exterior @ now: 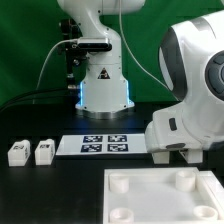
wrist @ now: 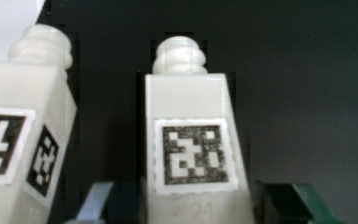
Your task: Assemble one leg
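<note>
In the wrist view a white leg (wrist: pixel 197 130) with a tag on its face and a knobbed end sits between my fingers. My gripper (wrist: pixel 202 205) is closed on the leg. A second leg (wrist: pixel 25 120) stands close beside it, outside the jaws. In the exterior view my gripper (exterior: pixel 176 152) is low at the right, behind the square piece, and the arm hides part of these two legs. Two more legs (exterior: pixel 18 152) (exterior: pixel 44 151) sit at the exterior view's left.
The marker board (exterior: pixel 105 145) lies mid-table. The large flat white square piece with round corner sockets (exterior: pixel 160 195) lies in front. The robot base (exterior: pixel 103 80) stands at the back. The arm's body fills the exterior view's right.
</note>
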{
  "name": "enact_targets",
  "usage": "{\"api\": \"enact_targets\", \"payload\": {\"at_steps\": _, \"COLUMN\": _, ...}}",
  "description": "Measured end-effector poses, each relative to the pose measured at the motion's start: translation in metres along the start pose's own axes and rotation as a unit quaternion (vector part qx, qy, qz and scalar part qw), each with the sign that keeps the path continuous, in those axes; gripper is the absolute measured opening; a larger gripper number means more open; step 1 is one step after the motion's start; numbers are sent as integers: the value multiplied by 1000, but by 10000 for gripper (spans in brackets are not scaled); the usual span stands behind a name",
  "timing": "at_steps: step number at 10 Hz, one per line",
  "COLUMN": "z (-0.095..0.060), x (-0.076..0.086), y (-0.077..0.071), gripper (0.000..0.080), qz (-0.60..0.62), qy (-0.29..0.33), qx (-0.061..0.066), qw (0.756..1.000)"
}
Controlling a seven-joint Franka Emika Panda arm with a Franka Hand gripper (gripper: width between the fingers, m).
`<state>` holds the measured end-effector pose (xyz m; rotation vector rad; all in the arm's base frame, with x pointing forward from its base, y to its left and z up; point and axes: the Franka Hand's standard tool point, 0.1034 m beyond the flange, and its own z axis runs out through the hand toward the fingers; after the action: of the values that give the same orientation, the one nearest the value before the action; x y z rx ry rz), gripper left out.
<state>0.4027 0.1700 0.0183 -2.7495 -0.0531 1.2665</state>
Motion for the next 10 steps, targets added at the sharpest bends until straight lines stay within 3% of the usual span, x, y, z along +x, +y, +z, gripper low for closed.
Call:
{"api": "enact_targets", "payload": {"at_steps": 6, "z": -4, "x": -1, "y": 2, "gripper": 291, "qz": -6, "qy": -2, "qx": 0, "qw": 1000}}
{"api": "enact_targets", "payload": {"at_steps": 8, "z": -71, "x": -7, "y": 11, "gripper": 291, "qz": -41, "qy": 5, "qx": 4, "qw": 999}}
{"api": "enact_targets", "payload": {"at_steps": 10, "z": -114, "x": -23, "y": 11, "gripper": 291, "qz": -71, "qy": 49, "qx": 2, "qw": 996}}
